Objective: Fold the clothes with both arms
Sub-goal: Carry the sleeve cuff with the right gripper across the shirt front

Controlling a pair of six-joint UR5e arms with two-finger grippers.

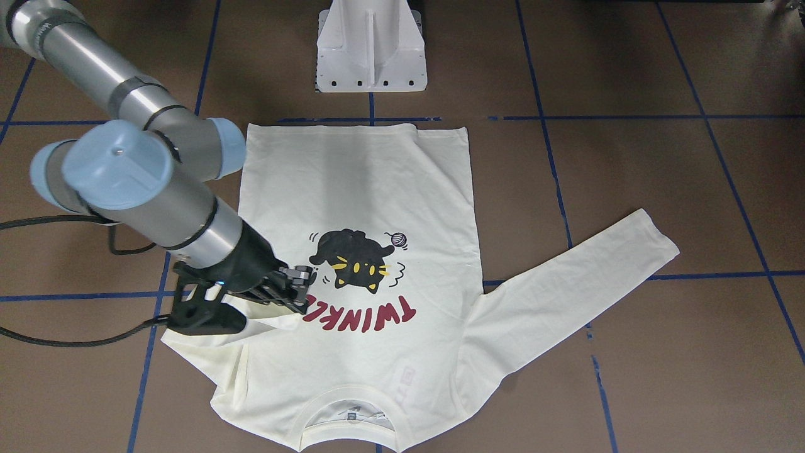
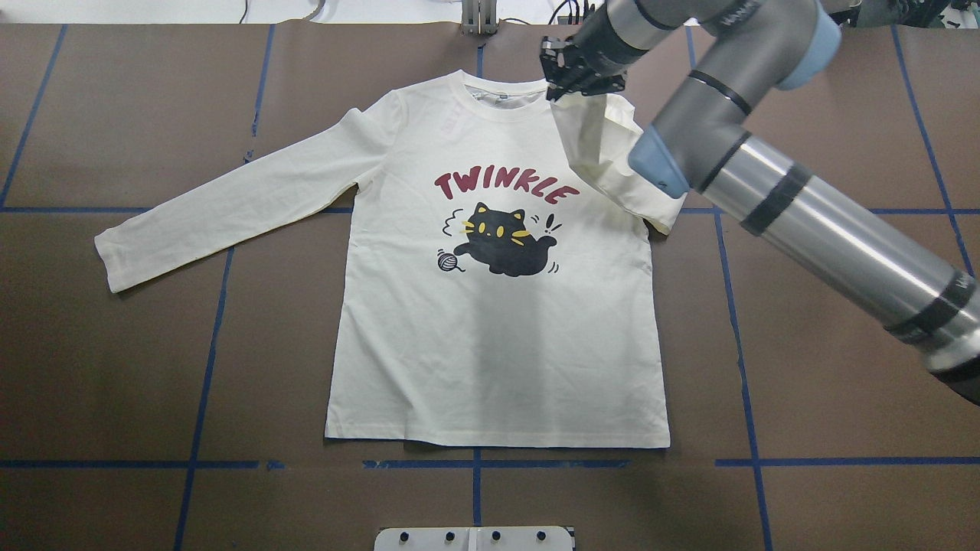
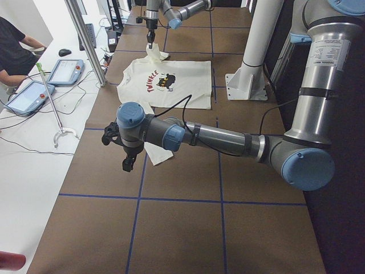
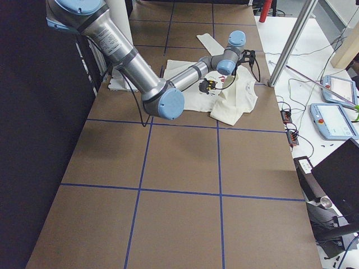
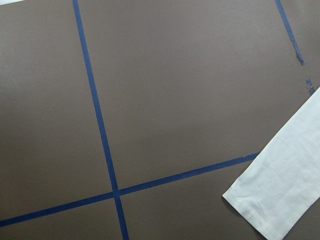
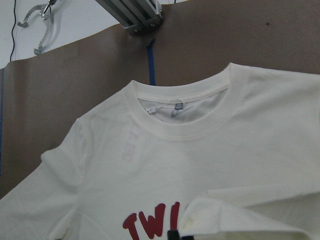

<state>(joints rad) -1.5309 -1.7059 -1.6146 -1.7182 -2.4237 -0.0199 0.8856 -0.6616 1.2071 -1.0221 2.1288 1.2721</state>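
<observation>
The cream-white shirt (image 2: pixel 498 344) lies face up on the table, cat print and red TWINKLE lettering showing. One sleeve (image 2: pixel 230 199) lies stretched out flat; its cuff (image 5: pixel 280 195) shows in the left wrist view. My right gripper (image 2: pixel 563 88) is shut on the other sleeve (image 2: pixel 605 153), which hangs lifted and doubled over the shoulder near the collar (image 6: pixel 185 120). In the front-facing view that gripper (image 1: pixel 306 290) hovers beside the lettering. My left gripper (image 3: pixel 126 162) hangs over bare table just beyond the flat cuff; whether it is open or shut, I cannot tell.
The white pedestal base (image 1: pixel 371 50) stands at the hem side of the shirt. Blue tape lines (image 2: pixel 207 367) grid the brown table. A person (image 3: pixel 14 45) and two tablets (image 3: pixel 65 71) are off the table's far side, with an aluminium post (image 3: pixel 85 40) nearby.
</observation>
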